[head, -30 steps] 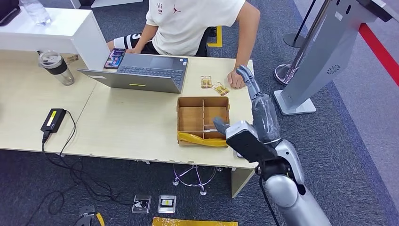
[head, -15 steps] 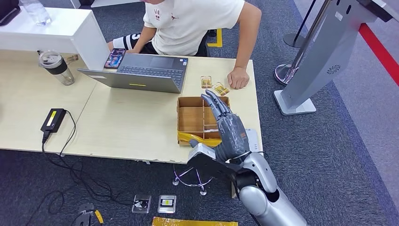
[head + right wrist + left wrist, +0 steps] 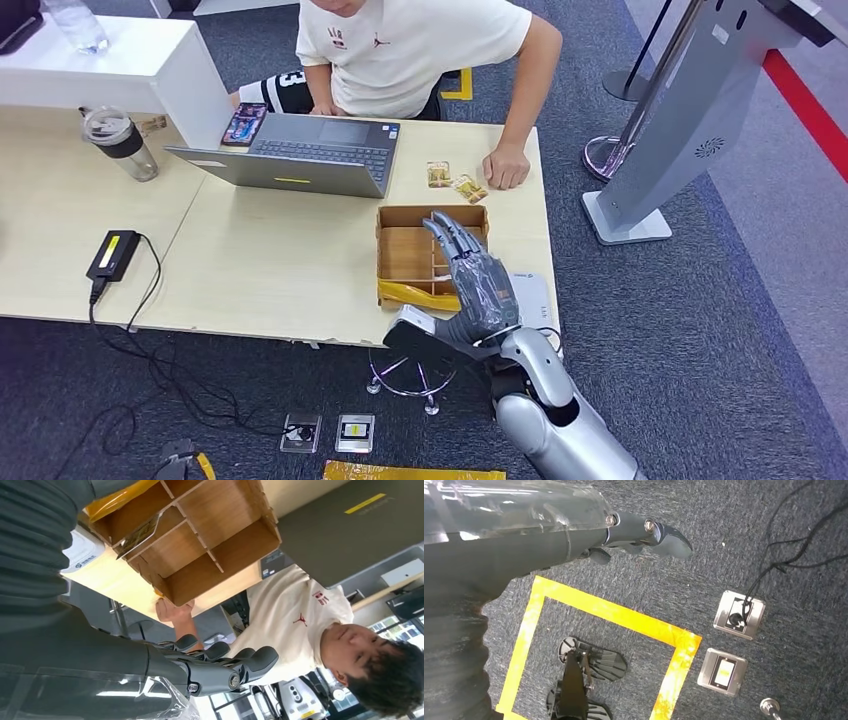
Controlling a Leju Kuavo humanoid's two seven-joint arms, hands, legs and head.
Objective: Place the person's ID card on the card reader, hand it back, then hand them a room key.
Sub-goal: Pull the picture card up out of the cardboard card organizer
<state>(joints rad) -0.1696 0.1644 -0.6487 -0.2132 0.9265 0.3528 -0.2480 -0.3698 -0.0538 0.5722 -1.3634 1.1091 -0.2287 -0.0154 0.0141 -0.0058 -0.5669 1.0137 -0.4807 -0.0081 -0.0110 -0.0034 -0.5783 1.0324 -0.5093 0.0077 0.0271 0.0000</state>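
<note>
Right robot hand: I see one right robot hand (image 3: 473,285) raised over the near edge of the worktop (image 3: 280,270), fingers stretched out and a little apart, holding nothing.
Left robot hand: from its wrist camera the left robot hand (image 3: 634,535) hangs above the carpet, fingers extended; nothing is in it.
Divided box: one brown cardboard box (image 3: 412,250) with five compartments stands on the worktop, partly behind my right robot hand. In the right wrist view a flat card-like piece (image 3: 140,532) lies in one compartment; I cannot say for sure what it is.
Card reader: one white card reader (image 3: 532,298) sits just beside the box at the worktop's right corner, partly hidden by the hand.
Cards: two small gold-toned cards (image 3: 453,181) lie together near the far edge, next to the person's hand (image 3: 505,165), which rests on the worktop.
Person: one person in a cream shirt (image 3: 420,50) sits across from me.
Laptop: one open grey laptop (image 3: 300,155), with one phone (image 3: 244,123) at its far left corner.
Other items: one lidded tumbler (image 3: 120,142) and one black power adapter (image 3: 113,254) on the left.
Floor: two metal floor sockets (image 3: 729,642) beside a yellow tape square (image 3: 604,615).
</note>
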